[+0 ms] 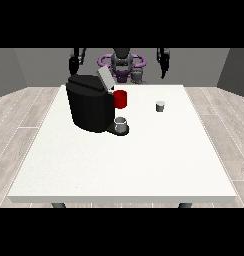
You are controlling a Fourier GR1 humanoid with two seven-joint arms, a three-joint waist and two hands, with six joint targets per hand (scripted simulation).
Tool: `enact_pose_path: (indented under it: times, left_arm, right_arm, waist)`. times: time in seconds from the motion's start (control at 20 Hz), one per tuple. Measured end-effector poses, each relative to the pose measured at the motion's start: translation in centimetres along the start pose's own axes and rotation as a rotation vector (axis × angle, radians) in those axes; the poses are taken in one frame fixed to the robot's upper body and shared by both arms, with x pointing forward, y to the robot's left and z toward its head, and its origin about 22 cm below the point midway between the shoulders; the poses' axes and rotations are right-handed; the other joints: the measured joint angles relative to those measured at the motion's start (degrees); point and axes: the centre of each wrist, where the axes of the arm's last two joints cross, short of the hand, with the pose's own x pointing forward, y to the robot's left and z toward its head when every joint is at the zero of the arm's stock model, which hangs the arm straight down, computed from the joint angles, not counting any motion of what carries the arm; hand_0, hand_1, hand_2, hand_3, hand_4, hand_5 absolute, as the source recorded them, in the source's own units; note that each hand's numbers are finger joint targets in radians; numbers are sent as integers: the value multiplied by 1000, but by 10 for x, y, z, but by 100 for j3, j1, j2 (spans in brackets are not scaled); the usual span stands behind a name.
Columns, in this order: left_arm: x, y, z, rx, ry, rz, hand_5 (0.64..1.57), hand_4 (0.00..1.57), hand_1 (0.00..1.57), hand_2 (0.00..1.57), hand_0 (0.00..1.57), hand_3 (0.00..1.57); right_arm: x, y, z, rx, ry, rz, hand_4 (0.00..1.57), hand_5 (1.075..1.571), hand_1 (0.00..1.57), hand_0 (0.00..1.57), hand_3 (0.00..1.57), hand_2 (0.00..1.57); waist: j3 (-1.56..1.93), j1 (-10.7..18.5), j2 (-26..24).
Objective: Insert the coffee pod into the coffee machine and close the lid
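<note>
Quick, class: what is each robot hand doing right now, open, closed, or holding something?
Hand at the view's left: raised behind the table, holding nothing; fingers cannot be told.
Hand at the view's right: raised, holding nothing; fingers cannot be told.

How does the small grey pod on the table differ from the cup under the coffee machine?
The pod stands alone on the bare white table, while the cup sits on the coffee machine base. The pod looks smaller than the cup. The pod is to the right of the machine; the cup is at its front. Both are grey and upright.
</note>
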Motion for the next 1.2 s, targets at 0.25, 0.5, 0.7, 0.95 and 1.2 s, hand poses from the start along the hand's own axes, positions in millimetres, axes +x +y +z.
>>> enact_pose_path:
  times: [0.25,0.5,0.7,0.95,1.2]
  left_arm:
    - [-1,22,4,-77,-31,-135,1571,0,0,0,0,0]
    - [12,64,-7,-130,-45,-362,1571,0,0,0,0,0]
    - [24,93,-26,-124,-12,-477,1571,0,0,0,0,0]
    - [30,115,-47,-125,35,-585,1571,0,0,0,0,0]
    - [28,124,-65,-128,79,-661,1571,0,0,0,0,0]
  right_arm:
    - [-10,3,2,2,3,-22,0,1571,0,0,0,0]
    - [1,7,-8,-78,-66,52,0,1571,0,0,0,0]
    - [11,20,-12,-76,-118,97,0,1571,0,0,0,0]
    - [28,34,-21,-52,-162,111,0,1571,0,0,0,0]
    - [39,46,-29,-37,-191,87,0,1571,0,0,0,0]
  waist:
    - [-60,51,-53]
    - [-79,-158,194]
    - [-84,-453,426]
    - [-87,-745,741]
    - [-87,-909,1047]
